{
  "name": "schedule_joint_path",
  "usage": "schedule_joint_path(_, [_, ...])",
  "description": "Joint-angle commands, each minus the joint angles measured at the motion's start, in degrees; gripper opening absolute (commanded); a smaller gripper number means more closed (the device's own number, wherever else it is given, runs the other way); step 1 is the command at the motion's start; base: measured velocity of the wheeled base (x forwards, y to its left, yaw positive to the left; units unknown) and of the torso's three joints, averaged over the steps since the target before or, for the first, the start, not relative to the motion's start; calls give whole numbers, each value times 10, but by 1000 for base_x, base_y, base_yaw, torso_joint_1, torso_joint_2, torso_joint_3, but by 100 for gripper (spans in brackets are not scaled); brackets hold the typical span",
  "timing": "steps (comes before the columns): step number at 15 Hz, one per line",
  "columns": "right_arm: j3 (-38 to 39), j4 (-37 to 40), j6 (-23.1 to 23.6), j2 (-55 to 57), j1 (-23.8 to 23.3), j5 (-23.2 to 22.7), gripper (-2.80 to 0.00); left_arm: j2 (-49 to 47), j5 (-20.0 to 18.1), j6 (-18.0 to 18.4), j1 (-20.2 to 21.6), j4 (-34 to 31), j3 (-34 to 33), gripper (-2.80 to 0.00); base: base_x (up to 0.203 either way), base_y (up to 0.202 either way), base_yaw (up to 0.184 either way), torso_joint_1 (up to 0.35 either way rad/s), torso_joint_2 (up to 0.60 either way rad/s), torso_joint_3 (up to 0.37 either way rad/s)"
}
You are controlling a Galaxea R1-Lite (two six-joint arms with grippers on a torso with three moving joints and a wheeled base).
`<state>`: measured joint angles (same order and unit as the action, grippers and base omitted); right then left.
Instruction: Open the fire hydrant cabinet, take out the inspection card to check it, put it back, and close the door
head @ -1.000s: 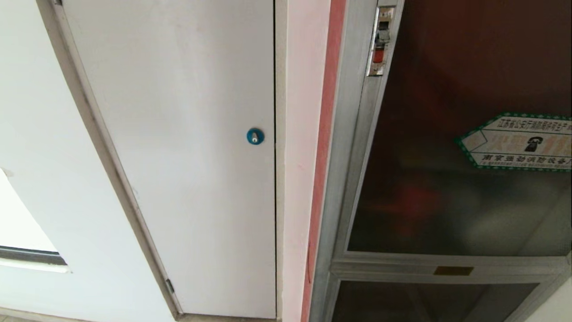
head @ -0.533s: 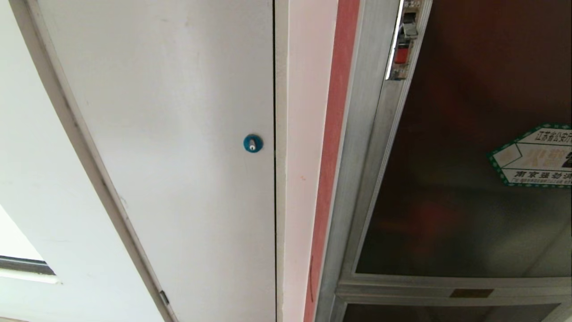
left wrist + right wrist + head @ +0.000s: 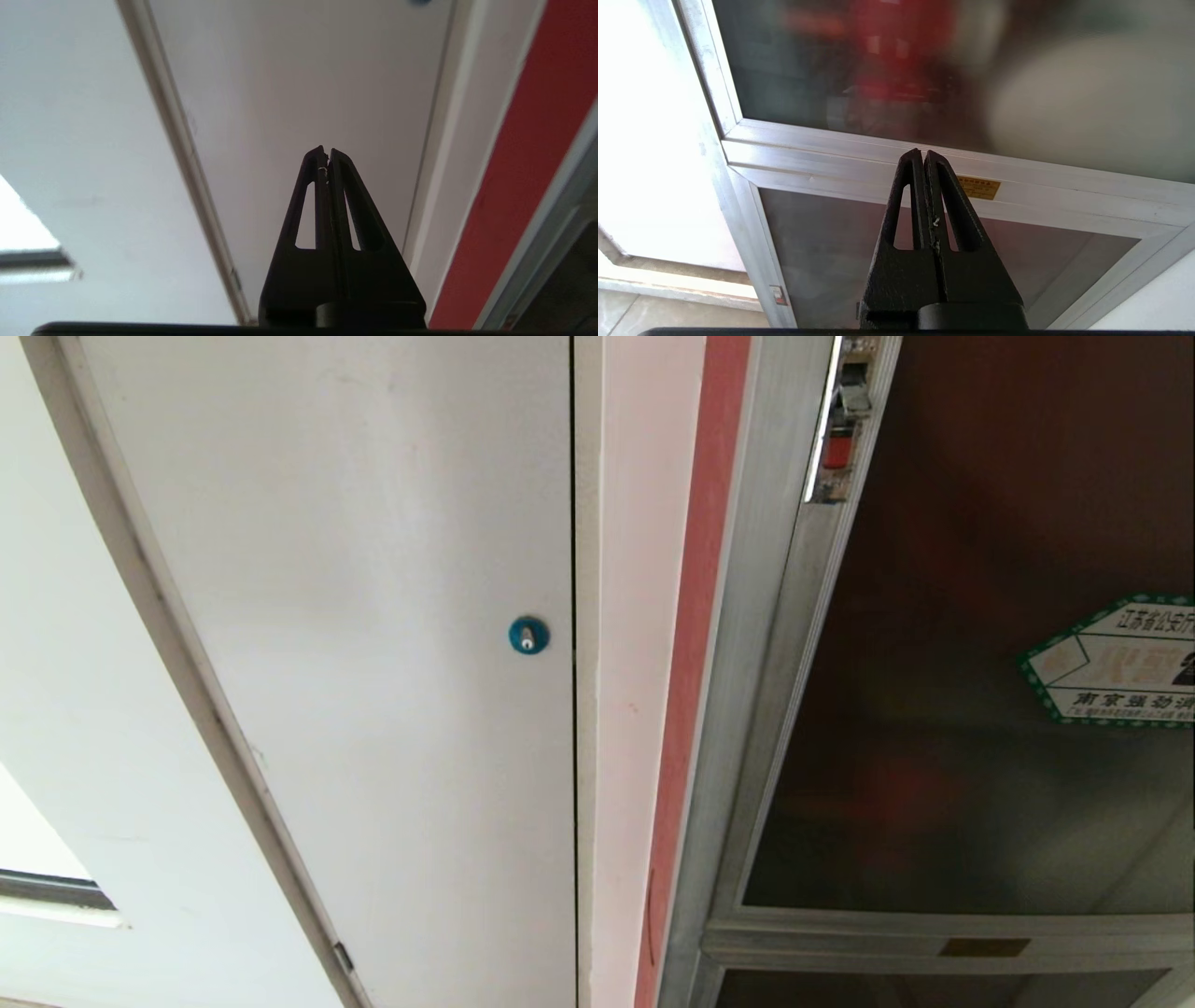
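Fingertips pressed flat together, with nothing held between them, mark the left gripper [image 3: 326, 156], which is seen from its own wrist camera against a plain white door [image 3: 373, 616] to the left of the fire hydrant cabinet [image 3: 756, 709]. The right gripper [image 3: 923, 156] is likewise closed and empty, and is framed against the cabinet's silver crossbar, just beside a small orange label [image 3: 980, 187]. Neither gripper is caught by the head camera, and neither is seen touching anything. From the head camera, the cabinet's aluminium frame is shown to the right of a red strip [image 3: 695, 663] and a pale wall band. The door [image 3: 934, 709] of dark tinted glass is seen shut within that frame, with a red-marked latch [image 3: 840, 443] at its upper left edge and a green-edged hexagonal sticker [image 3: 1116, 663] further right. A blue round lock [image 3: 528, 635] is set in the white door, left of the cabinet.
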<state>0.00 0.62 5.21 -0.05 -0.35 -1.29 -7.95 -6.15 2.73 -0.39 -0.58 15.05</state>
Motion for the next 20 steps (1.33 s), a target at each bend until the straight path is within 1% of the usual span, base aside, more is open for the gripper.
schedule_joint_path(1, [0, 0, 2, -1, 0, -1, -280, -128, -27, -1, -4, -1, 91, -280, 0, 0, 0, 0, 0, 0])
schedule_joint_path(4, [0, 1, 2, -1, 0, -1, -280, -319, -112, -3, -15, -2, 263, -280, 0, 0, 0, 0, 0, 0])
schedule_joint_path(5, [-1, 1, 2, -1, 0, -1, -280, -378, -143, -5, -33, -2, 326, -280, 0, 0, 0, 0, 0, 0])
schedule_joint_path(6, [-1, 1, 2, -1, 0, -1, -280, -430, -166, -9, -70, -3, 387, -280, 0, 0, 0, 0, 0, 0])
schedule_joint_path(7, [0, 1, 2, -1, 0, -1, -280, -464, -180, -14, -127, -4, 426, -280, 0, 0, 0, 0, 0, 0])
schedule_joint_path(8, [-1, 1, 2, -1, 0, -1, -280, -500, -189, -18, -200, -6, 464, -280, 0, 0, 0, 0, 0, 0])
schedule_joint_path(9, [0, 1, 2, -1, 0, -1, -280, -545, -192, -21, -271, -7, 501, -280, 0, 0, 0, 0, 0, 0])
schedule_joint_path(10, [0, 1, 2, -1, 0, -1, -280, -597, -188, -23, -327, -7, 536, -280, 0, 0, 0, 0, 0, 0])
schedule_joint_path(11, [0, 1, 2, -1, 0, -1, -280, -650, -178, -25, -372, -6, 571, -280, 0, 0, 0, 0, 0, 0])
schedule_joint_path(12, [-1, 1, 2, -1, 0, -1, -280, -701, -166, -26, -406, -5, 610, -280, 0, 0, 0, 0, 0, 0])
schedule_joint_path(15, [0, 1, 2, -1, 0, -1, -280, -819, -144, -37, -476, -3, 720, -280, 0, 0, 0, 0, 0, 0])
schedule_joint_path(16, [0, 1, 2, -1, 0, -1, -280, -852, -139, -41, -489, -2, 751, -280, 0, 0, 0, 0, 0, 0])
schedule_joint_path(18, [0, 1, 2, -1, 0, -1, -280, -913, -121, -45, -502, 1, 806, -280, 0, 0, 0, 0, 0, 0])
schedule_joint_path(19, [-1, 1, 2, -1, 0, -1, -280, -943, -106, -49, -504, 14, 829, -280, 0, 0, 0, 0, 0, 0])
schedule_joint_path(20, [-1, 0, 2, -1, 0, -1, -280, -966, -88, -55, -505, 43, 846, -280, 0, 0, 0, 0, 0, 0])
